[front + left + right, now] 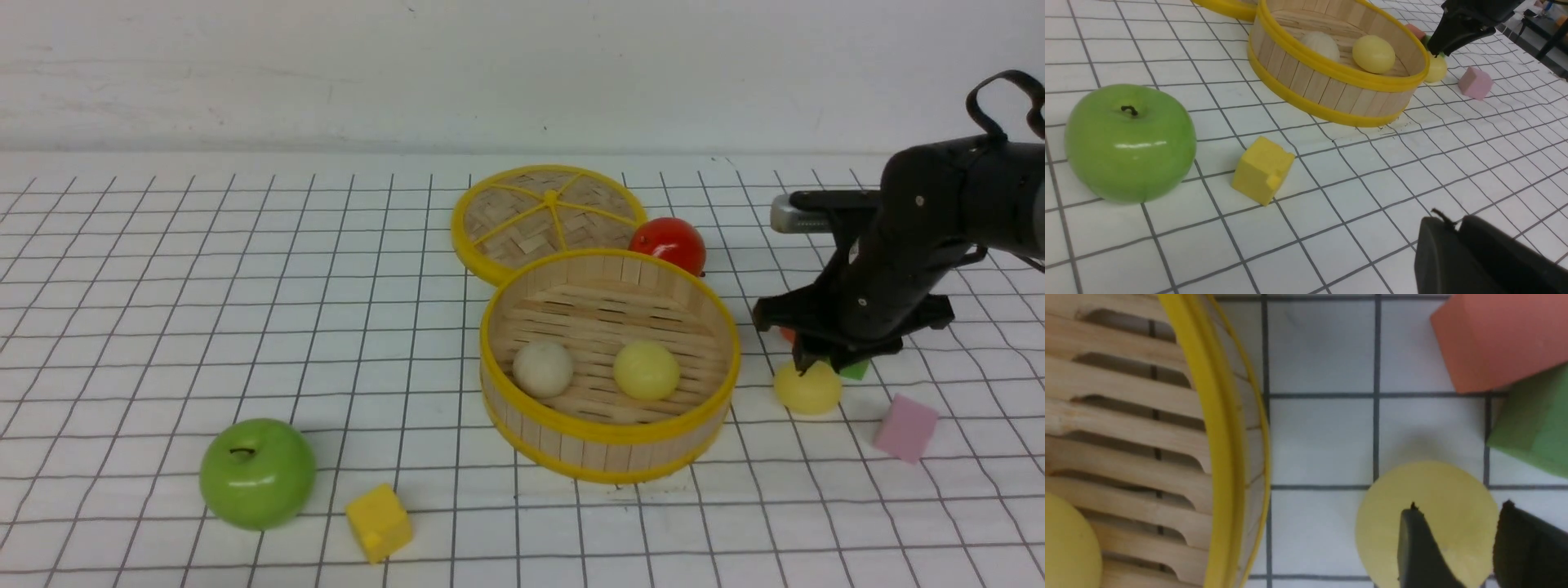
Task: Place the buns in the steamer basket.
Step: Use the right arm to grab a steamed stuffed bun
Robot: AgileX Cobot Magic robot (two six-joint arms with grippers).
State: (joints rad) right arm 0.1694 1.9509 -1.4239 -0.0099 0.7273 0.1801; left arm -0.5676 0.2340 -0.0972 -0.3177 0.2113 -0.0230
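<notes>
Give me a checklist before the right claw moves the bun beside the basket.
1. Is the right claw over the outside bun: ok.
2. Grip on that bun: cannot tell, jaws stand apart.
3. Bun off the table: not ok, it rests there.
4. Space in the basket: ok, white bun and yellow bun leave bare slats.
5. Clearance from the green block: cannot tell, it sits close.

White table (163, 245) with dark grid, tan steamer basket (608, 445) rimmed yellow, cream bun (543, 369), two pale yellow buns (646, 370) (807, 389), green apple (257, 474), red tomato (669, 243)
</notes>
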